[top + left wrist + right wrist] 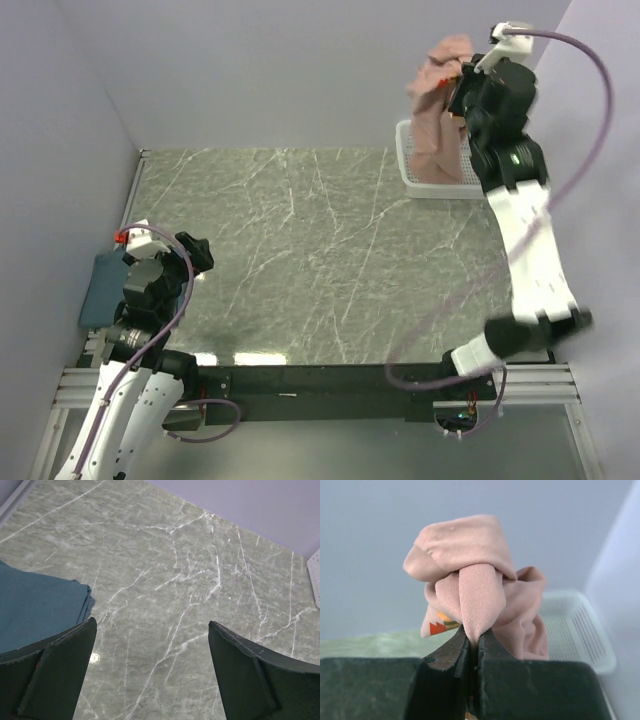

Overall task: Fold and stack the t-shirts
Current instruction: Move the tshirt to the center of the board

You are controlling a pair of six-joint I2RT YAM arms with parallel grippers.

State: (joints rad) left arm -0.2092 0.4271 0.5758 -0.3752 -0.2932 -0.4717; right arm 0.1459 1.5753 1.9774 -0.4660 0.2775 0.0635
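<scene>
A salmon-pink t-shirt (436,105) hangs bunched from my right gripper (458,88), lifted above the white mesh basket (420,183) at the table's far right. In the right wrist view the jaws are shut on a fold of the pink t-shirt (475,590), right at my right gripper (474,639), and a small red and orange print shows on the cloth. A dark teal-blue t-shirt (98,290) lies folded at the table's left edge. My left gripper (196,252) hovers beside it, open and empty; the left wrist view shows the teal t-shirt (35,605) left of my left gripper (152,627).
Grey marble tabletop (300,250) spans the middle. Lilac walls close in the left, back and right sides. The basket's edge (315,575) shows at the far right of the left wrist view.
</scene>
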